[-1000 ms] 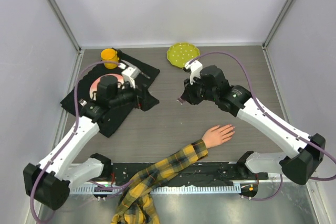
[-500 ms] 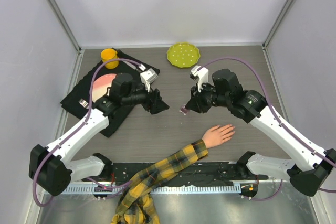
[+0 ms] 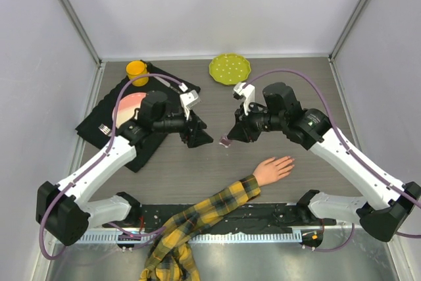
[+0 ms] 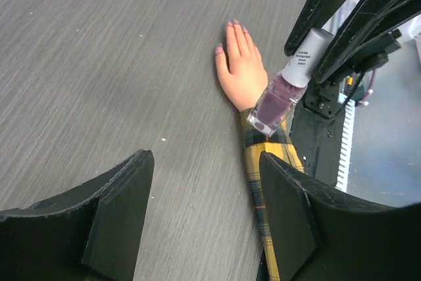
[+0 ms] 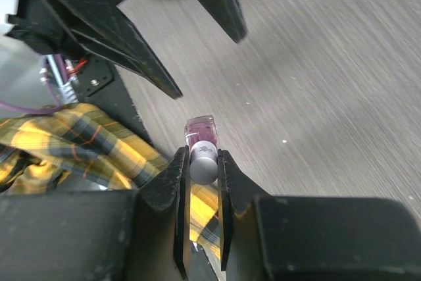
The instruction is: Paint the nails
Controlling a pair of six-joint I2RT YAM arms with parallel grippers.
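The pale mannequin hand [image 3: 273, 169] lies palm down on the table, and its nails [image 4: 230, 25] show a faint pink. A yellow-and-black plaid sleeve [image 3: 217, 208] runs from it toward the near edge. My right gripper [image 5: 202, 156] is shut on the silver cap of a small purple polish bottle [image 5: 201, 137], which it holds above the table just left of the hand [image 4: 240, 74]. My left gripper [image 4: 202, 159] is open with nothing between its fingers. It points at the bottle [image 3: 225, 141] from the left, a short gap away.
A black cloth [image 3: 89, 126] with a pink dish [image 3: 128, 103] lies at the left under the left arm. A yellow cup [image 3: 137, 70] and a green plate [image 3: 229, 68] stand at the back. White walls close in the table on three sides.
My left arm has swung off the black cloth toward the table's middle, and its jaws have narrowed. My right gripper has brought the bottle nearer and slightly higher, close to the left fingers.
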